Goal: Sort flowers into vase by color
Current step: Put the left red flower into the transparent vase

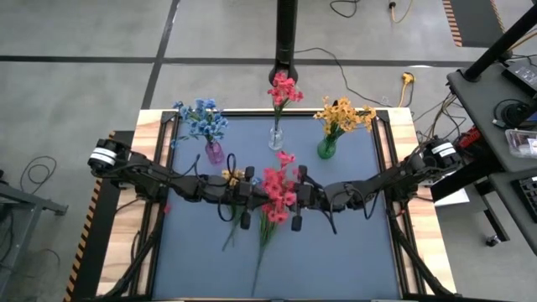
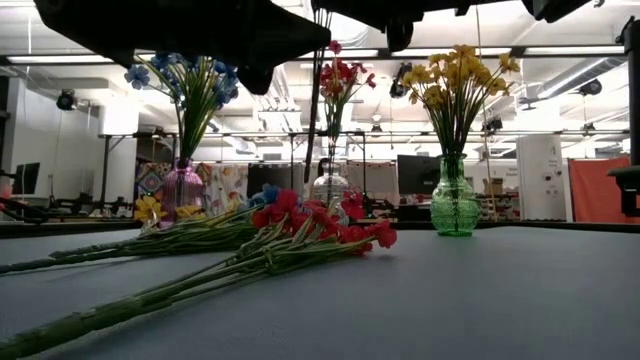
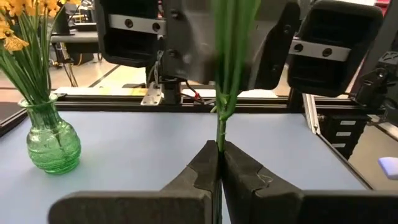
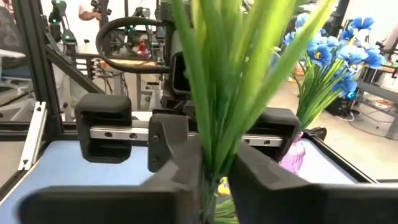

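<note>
Both claws meet mid-table over the loose flowers [image 1: 273, 201], apparently passing one sprig [image 3: 225, 74] between them. The left claw [image 3: 219, 163] is pinched together on its thin green stem, so the sprig stands upright above it. The right claw [image 4: 214, 180] clamps a bunch of green stems just opposite. Beyond the claws stand three vases of blue [image 1: 215, 152], red [image 1: 276, 137] and yellow [image 1: 326, 148] flowers.

My gripper [image 3: 219, 163] pinches a green stem [image 3: 222, 118] between its fingers. A green vase [image 3: 53, 142] of yellow flowers [image 3: 18, 25] stands on the table [image 3: 143, 149]; the right gripper [image 3: 217, 46] faces me.
</note>
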Controlling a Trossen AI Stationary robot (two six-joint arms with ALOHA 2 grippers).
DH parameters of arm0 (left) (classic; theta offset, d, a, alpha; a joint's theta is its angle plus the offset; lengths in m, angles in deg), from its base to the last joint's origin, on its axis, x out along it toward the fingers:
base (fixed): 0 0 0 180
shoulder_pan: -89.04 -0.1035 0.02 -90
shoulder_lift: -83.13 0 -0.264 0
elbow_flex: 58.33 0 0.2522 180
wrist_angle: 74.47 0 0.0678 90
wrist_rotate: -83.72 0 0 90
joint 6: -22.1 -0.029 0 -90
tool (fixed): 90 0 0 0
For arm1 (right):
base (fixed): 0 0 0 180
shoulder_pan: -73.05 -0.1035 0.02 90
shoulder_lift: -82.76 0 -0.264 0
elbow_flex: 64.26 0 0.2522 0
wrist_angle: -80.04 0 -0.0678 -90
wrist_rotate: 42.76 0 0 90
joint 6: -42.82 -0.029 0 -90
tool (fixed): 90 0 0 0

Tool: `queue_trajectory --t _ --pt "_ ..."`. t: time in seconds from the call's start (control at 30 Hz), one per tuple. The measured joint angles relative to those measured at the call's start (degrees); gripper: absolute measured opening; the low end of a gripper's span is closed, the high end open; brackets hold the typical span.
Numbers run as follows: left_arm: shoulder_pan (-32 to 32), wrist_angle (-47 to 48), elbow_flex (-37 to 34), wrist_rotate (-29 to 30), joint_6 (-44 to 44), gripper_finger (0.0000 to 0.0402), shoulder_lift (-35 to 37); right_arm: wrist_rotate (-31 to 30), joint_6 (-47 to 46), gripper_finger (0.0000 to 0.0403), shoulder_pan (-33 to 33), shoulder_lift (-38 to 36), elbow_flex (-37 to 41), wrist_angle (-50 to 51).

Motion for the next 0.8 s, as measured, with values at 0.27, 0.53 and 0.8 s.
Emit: queue_trajectory --t 0.27,0.53,0.8 --pt "0.09 0.01 0.00 5.54 0.42 0.0001 0.00 -0.52 -0.01 0.0021 0.09 0.00 0.00 0.00" --pt "0.11 2.79 0.00 3.71 3.67 0.0092 1.10 -0.24 0.04 0.0017 0.15 -2.23 0.04 1.85" --pt "0.11 21.84 -0.02 3.73 5.10 0.0209 10.61 -3.49 4.06 0.0016 4.99 -13.70 0.06 10.56"
